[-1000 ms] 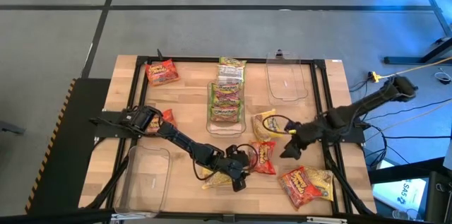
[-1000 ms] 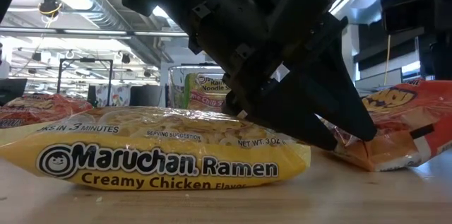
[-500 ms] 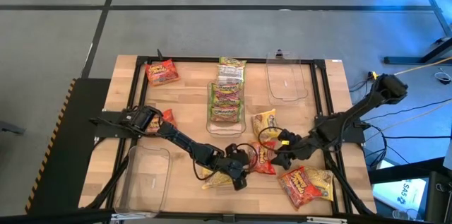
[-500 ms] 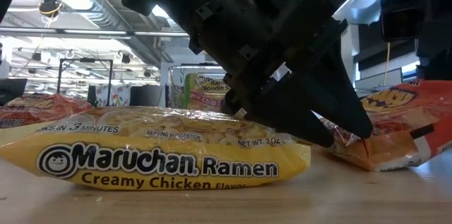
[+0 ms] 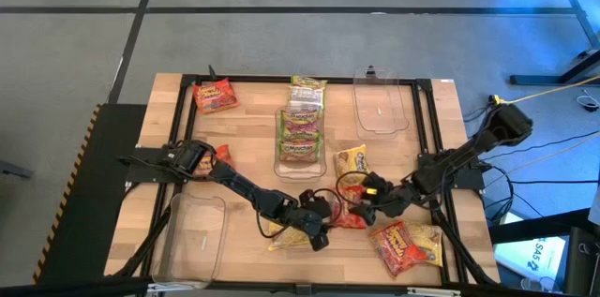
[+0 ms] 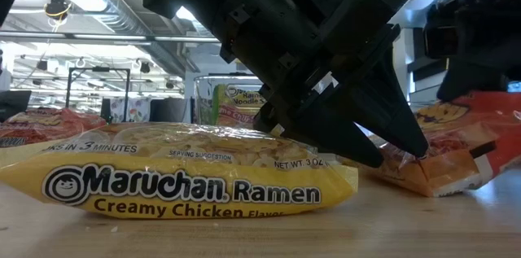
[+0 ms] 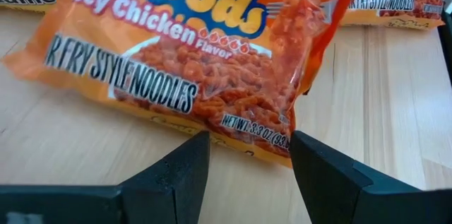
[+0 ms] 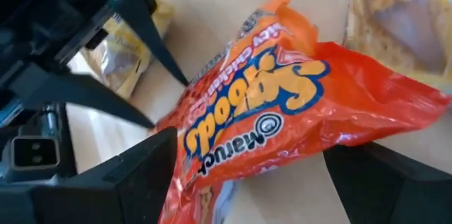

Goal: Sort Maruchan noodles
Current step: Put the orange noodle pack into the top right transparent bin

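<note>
A red Maruchan packet (image 5: 352, 211) lies flat near the table's near edge, between my two grippers. My left gripper (image 5: 317, 231) is open and slants down over a yellow Creamy Chicken packet (image 6: 179, 181). Its fingertips stand at the red packet's sealed edge (image 7: 247, 146). My right gripper (image 5: 366, 206) is open and comes in low from the table's right. In the right wrist view the red packet (image 8: 282, 104) fills the gap between the right gripper's two fingers. Green packets (image 5: 298, 136) lie in the middle clear bin. My left gripper's fingertips (image 6: 407, 148) slant down at the red packet's sealed edge (image 6: 423, 178), the end toward the table's left; I cannot tell whether they touch it. My right gripper's open fingers (image 8: 152, 164) stand on either side of the packet's right end (image 8: 332, 118); touch cannot be told.
An empty clear bin (image 5: 380, 110) stands at the far right and another (image 5: 192, 231) at the near left. Loose packets: red (image 5: 214, 96) at the far left, yellow (image 5: 352, 160) beside the middle bin, red and yellow (image 5: 405, 245) at the near right.
My right gripper has moved low toward the table's left, closing on the red packet until its open fingers stand around the packet's right end. In the low view that end of the packet now bulges a little higher.
</note>
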You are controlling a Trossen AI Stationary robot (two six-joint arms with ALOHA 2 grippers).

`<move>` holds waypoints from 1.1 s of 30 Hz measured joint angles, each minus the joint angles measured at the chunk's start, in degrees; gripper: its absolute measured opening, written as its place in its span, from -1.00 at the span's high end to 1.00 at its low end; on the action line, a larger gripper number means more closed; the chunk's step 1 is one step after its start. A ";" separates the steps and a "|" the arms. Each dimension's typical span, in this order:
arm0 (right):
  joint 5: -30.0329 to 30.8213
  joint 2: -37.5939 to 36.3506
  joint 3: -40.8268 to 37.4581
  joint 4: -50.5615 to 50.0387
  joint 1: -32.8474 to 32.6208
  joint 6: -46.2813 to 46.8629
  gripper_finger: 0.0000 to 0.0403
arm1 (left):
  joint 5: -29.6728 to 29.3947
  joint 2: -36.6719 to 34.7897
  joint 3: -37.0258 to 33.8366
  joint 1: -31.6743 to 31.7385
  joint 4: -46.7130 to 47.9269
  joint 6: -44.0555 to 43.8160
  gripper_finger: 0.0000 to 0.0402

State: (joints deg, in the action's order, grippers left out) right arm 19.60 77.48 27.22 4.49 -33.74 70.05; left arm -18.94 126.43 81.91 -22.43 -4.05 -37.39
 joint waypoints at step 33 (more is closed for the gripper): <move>1.88 9.30 0.00 12.41 0.46 -13.56 -0.58 | 0.58 0.00 0.00 1.35 -5.64 4.34 0.05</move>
State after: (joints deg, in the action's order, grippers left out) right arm 21.48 86.78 27.22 16.90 -33.28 56.49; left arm -18.36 126.43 81.91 -21.08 -9.69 -33.04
